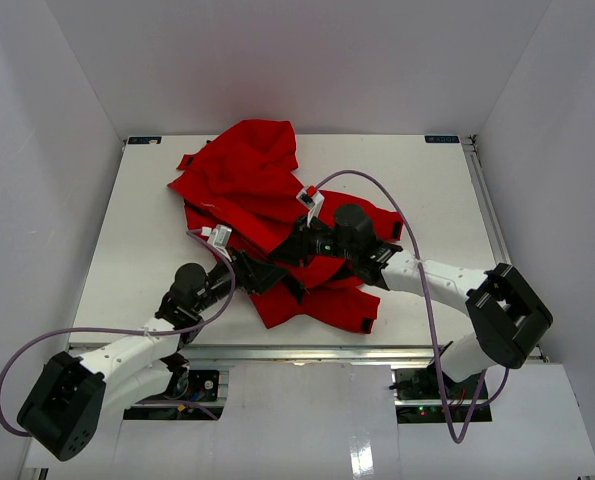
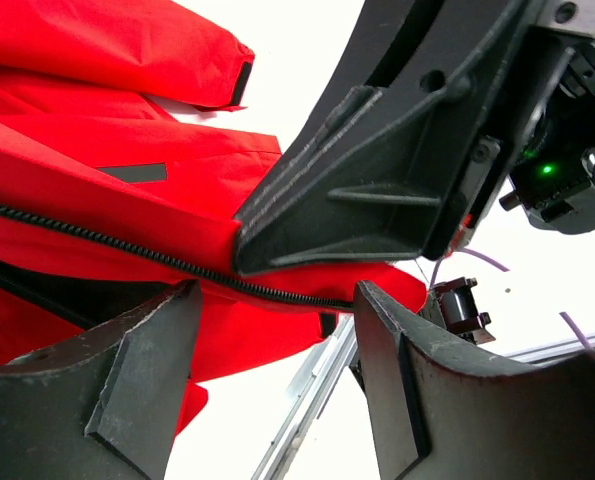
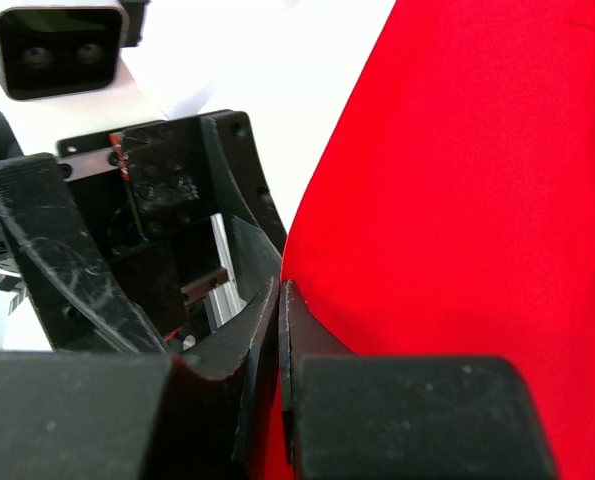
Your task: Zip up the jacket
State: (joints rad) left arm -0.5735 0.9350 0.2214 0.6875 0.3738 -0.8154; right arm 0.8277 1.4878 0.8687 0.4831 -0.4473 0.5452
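The red jacket lies crumpled in the middle of the white table, its lower hem near the front edge. My left gripper is open at the jacket's lower front. In the left wrist view its fingers stand wide apart just under the jacket edge with the dark zipper teeth. My right gripper is shut on a fold of the jacket, close to the left one. In the right wrist view its jaws meet with red fabric beside and between them.
The table's metal front rail runs just below the jacket's hem. White walls enclose the table on three sides. Purple cables loop over both arms. The two grippers are nearly touching; the right one's fingers fill the upper right part of the left wrist view.
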